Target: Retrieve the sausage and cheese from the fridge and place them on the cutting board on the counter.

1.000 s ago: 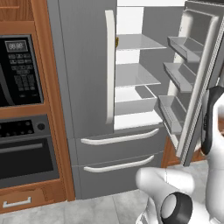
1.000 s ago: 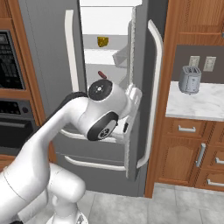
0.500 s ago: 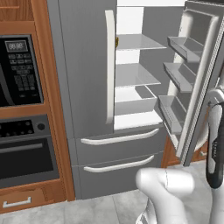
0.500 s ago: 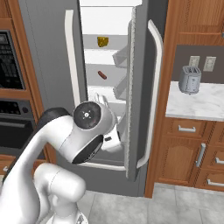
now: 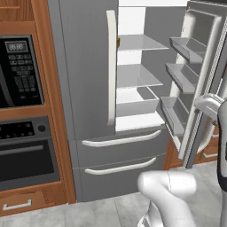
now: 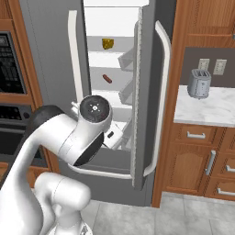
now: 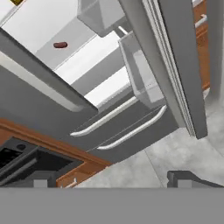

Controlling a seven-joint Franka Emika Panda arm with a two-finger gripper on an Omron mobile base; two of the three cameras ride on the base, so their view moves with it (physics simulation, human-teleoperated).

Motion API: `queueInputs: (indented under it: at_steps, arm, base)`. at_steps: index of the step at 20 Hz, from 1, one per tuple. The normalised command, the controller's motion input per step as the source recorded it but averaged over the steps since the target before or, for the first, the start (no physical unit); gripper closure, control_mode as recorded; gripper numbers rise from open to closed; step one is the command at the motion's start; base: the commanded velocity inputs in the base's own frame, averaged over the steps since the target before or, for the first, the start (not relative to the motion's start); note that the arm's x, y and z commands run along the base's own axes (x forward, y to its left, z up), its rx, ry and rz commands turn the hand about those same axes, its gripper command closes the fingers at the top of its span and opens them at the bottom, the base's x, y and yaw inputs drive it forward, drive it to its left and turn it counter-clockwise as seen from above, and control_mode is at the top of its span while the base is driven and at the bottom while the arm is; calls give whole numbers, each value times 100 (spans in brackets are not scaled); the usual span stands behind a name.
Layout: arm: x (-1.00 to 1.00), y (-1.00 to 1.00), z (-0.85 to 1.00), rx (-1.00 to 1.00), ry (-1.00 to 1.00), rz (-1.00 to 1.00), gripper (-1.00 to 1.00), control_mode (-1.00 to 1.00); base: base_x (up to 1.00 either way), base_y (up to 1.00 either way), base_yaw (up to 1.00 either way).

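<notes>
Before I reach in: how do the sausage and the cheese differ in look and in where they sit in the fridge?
The sausage is a short dark reddish-brown cylinder; the cheese is a yellow-orange chunk. The sausage lies on its side on the middle shelf, while the cheese sits on the shelf above it. The sausage looks slimmer, the cheese blockier. Both are small, rest inside the open fridge, and neither is held by the gripper.

Your fridge (image 6: 55, 50): grey shell, white interior, pale handles. Inside fridge, you see yellow-orange cheese (image 6: 108, 43) above dark reddish-brown sausage (image 6: 107, 79). Left of fridge: black microwave (image 5: 20, 73), black oven (image 5: 26, 153), brown wood surround. Right of fridge: silver-grey toaster (image 6: 199, 84), white-grey marbled top, brown cabinets.
</notes>
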Motion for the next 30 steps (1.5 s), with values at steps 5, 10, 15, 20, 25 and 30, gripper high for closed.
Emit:
queueInputs:
  at_steps: [5, 10, 15, 20, 25, 30]
  arm:
    - [18, 66, 24, -20, 13, 20, -100, -100]
    - [31, 72, 12, -17, 4, 11, -100, -100]
    - [52, 58, 2, -11, 0, 12, -100, -100]
    - [66, 45, 7, -7, 0, 10, -100, -100]
    - [62, 49, 7, -6, -3, 11, -100, -100]
    - [61, 46, 5, -9, -8, 10, -100, -100]
  base:
    - [0, 0, 0]
    - [0, 0, 0]
    - [0, 0, 0]
    - [0, 0, 0]
    - [0, 0, 0]
    - [0, 0, 0]
